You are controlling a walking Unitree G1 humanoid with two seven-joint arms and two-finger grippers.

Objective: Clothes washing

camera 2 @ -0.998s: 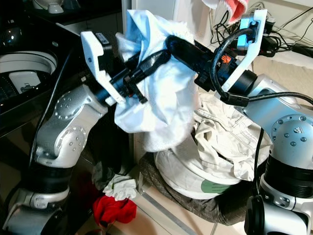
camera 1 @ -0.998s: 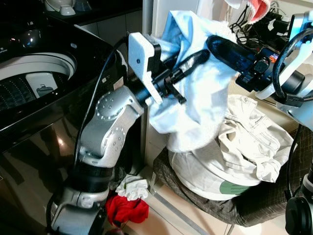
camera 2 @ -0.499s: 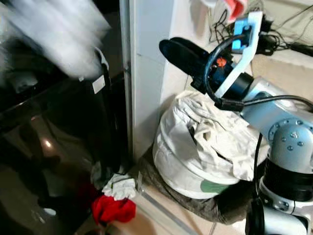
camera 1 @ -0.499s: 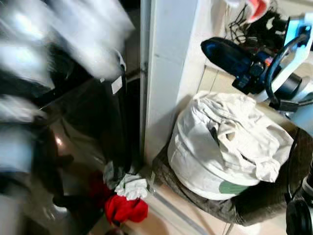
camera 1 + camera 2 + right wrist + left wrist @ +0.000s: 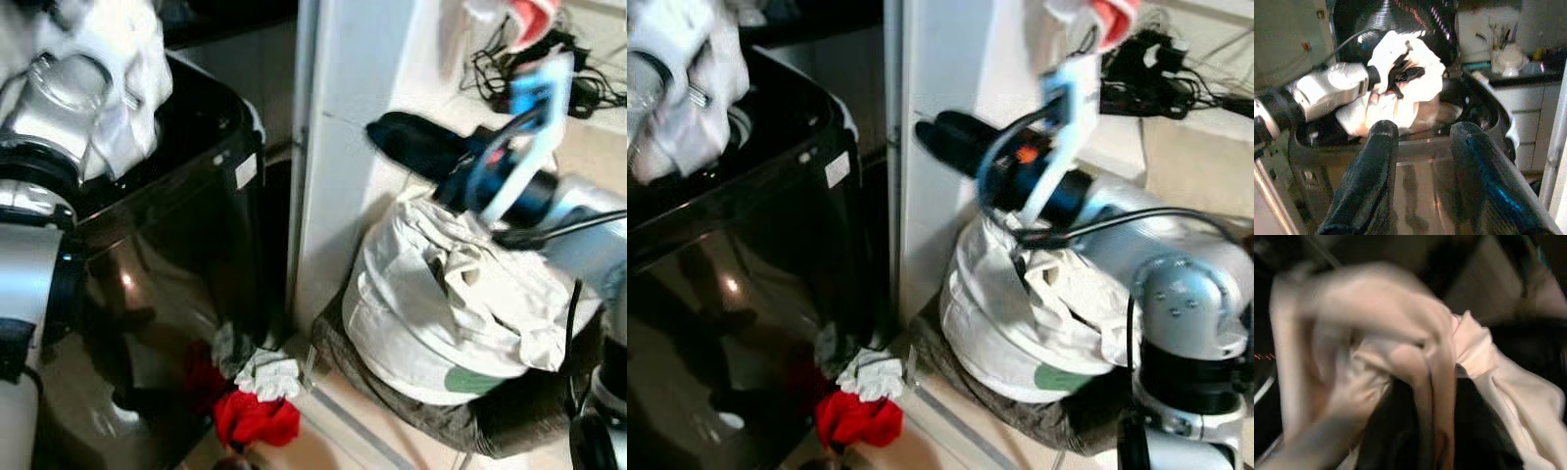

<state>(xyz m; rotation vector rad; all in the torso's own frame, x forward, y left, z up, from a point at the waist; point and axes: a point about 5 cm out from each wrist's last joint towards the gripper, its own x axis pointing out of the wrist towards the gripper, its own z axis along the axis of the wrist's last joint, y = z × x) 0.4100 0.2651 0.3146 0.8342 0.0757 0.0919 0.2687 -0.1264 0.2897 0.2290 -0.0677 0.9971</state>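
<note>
White shirt (image 5: 1400, 83) is bunched around the left gripper (image 5: 1403, 76), clenched on it above the black washer (image 5: 186, 196). Better to let go only once it hangs well inside the tub. Right gripper (image 5: 1420, 166) is spread, holding nothing, near the laundry bag (image 5: 441, 313) full of pale clothes.

At upper left, a pale blue-white garment (image 5: 688, 83) is bunched over the top of the black washing machine (image 5: 754, 255). The right gripper (image 5: 942, 135) reaches out above a heap of cream laundry (image 5: 1019, 323) resting in a white laundry bag (its black fingers look parted, though blurred). On the floor beside the machine lie a red cloth (image 5: 857, 419) and a white cloth (image 5: 869, 373).
</note>
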